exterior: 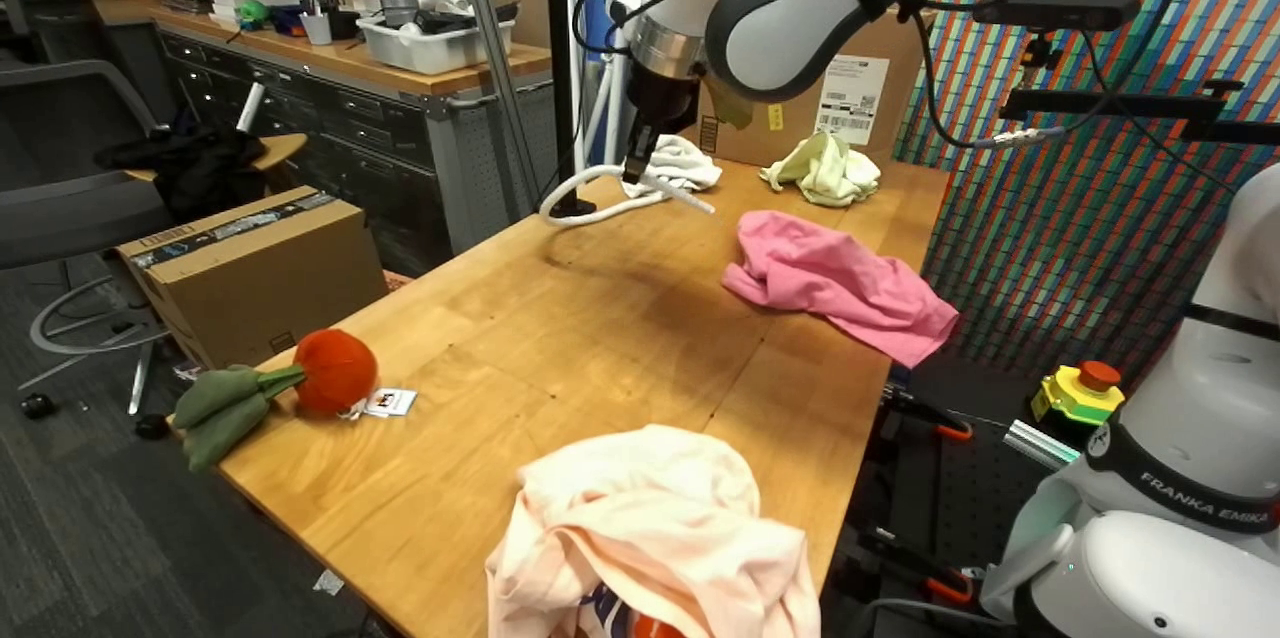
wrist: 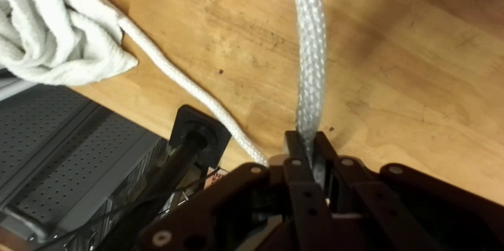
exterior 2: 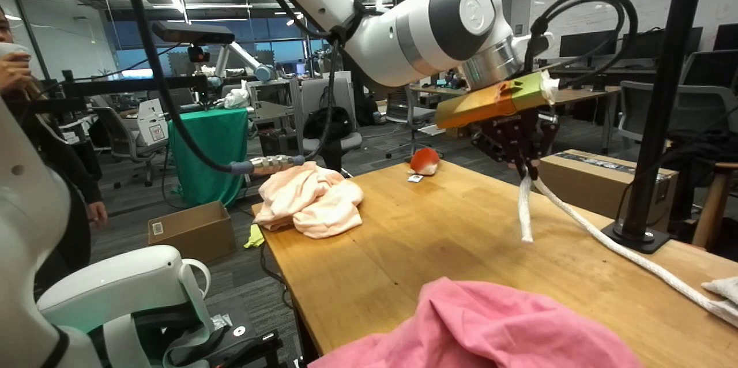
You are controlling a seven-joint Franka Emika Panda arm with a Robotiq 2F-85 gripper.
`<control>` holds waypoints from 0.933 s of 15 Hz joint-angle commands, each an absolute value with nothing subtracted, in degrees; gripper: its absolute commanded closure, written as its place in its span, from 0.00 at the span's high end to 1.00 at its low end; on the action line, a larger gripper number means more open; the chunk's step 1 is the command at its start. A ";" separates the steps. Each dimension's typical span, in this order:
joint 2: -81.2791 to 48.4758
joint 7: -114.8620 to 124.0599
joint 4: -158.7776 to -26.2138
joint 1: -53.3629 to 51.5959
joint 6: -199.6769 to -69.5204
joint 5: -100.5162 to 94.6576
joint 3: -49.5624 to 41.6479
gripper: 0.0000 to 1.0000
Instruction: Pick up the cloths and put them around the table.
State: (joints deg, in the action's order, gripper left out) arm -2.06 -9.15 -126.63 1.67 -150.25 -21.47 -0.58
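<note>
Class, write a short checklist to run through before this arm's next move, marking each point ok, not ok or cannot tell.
1. End effector free: not ok, it grips the white rope.
2. Whitish cloth clear of the white rope: not ok, they touch.
3. Yellow-green cloth on the table: ok.
4. Pink cloth wholly on the table: not ok, one end hangs over.
5. Anything under the peach cloth: cannot tell.
</note>
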 commanded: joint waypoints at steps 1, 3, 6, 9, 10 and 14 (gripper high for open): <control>2.70 -0.12 -127.84 1.03 -153.73 -29.34 -1.03 0.05; 5.25 5.51 -128.10 1.68 -155.45 -33.37 -0.94 0.05; 9.17 14.01 -128.09 2.82 -156.77 -39.28 -0.55 0.05; 12.39 19.55 -127.89 3.49 -157.01 -42.99 -0.11 0.05; 13.24 20.48 -127.61 3.42 -156.64 -43.47 -0.04 0.05; 15.17 20.28 -128.06 2.43 -157.02 -42.54 -0.24 0.05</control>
